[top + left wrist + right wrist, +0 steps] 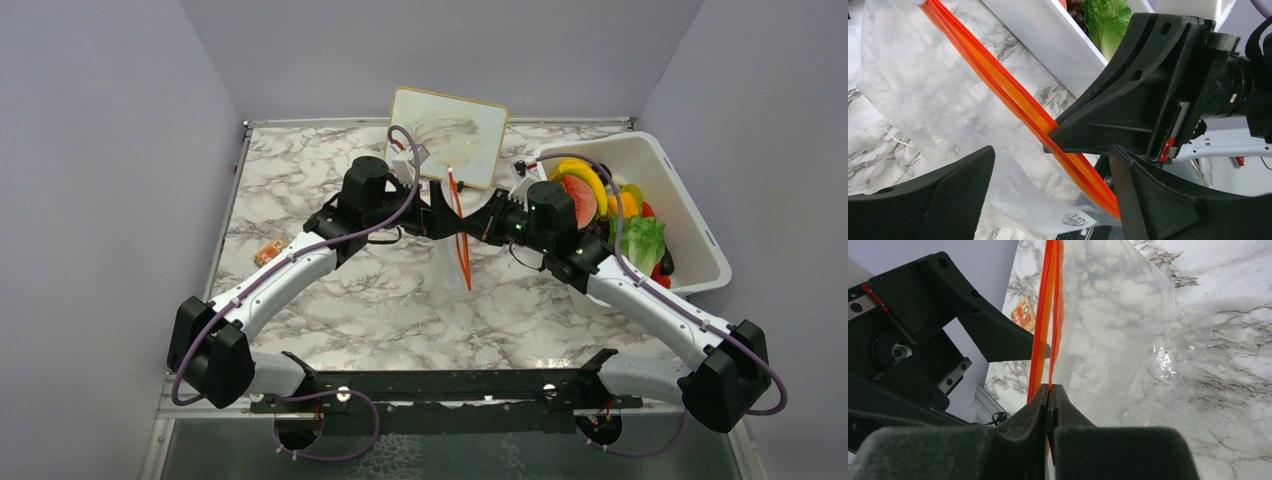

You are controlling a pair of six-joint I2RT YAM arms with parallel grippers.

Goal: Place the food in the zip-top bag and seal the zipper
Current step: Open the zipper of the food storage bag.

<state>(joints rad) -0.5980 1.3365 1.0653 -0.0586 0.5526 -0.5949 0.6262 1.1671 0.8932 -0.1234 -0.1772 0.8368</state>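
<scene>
The zip-top bag [938,100] is clear and floppy and is held up over the marble table. Its orange zipper [462,245] runs front to back between the two grippers. My right gripper [1050,388] is shut on the zipper [1048,315], pinching the strip near its middle. My left gripper [1053,167] stands open, one finger on each side of the zipper [1013,95] and not touching it. The food lies in the white tub at the right: a yellow banana [585,175], a red slice [578,200], green lettuce [640,242] and dark grapes [1075,5].
The white tub [690,215] stands at the right edge of the table. A framed board [450,135] leans against the back wall. A small orange patterned card [267,253] lies on the marble at the left. Grey walls close in both sides.
</scene>
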